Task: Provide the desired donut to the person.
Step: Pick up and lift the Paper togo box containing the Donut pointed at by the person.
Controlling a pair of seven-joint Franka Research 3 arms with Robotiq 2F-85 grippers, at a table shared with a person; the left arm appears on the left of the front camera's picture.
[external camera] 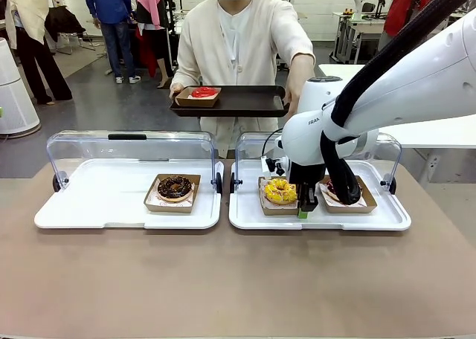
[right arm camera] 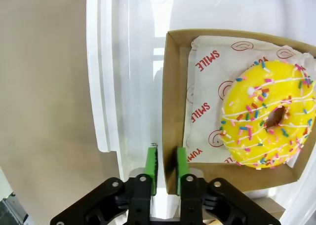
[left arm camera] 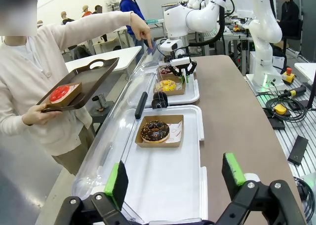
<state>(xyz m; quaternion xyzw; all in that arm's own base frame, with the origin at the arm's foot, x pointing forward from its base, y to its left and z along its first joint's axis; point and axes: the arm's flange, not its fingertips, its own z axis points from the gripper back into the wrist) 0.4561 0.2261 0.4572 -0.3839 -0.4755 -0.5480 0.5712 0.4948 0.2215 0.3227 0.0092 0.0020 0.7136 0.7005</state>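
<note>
R gripper (right arm camera: 167, 151) jaws nearly shut astride box (right arm camera: 175, 87) wall, yellow donut (right arm camera: 266, 119) just beyond; clamped? can't tell.

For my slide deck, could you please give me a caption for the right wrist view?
Right gripper straddling the wall of the cardboard tray that holds the yellow sprinkled donut.

yellow sprinkled donut (right arm camera: 266, 116) | flat in brown box (right arm camera: 170, 111) on right white tray (external camera: 372, 220) | person (external camera: 238, 49) in cream cardigan, seemingly pointing toward it
</note>
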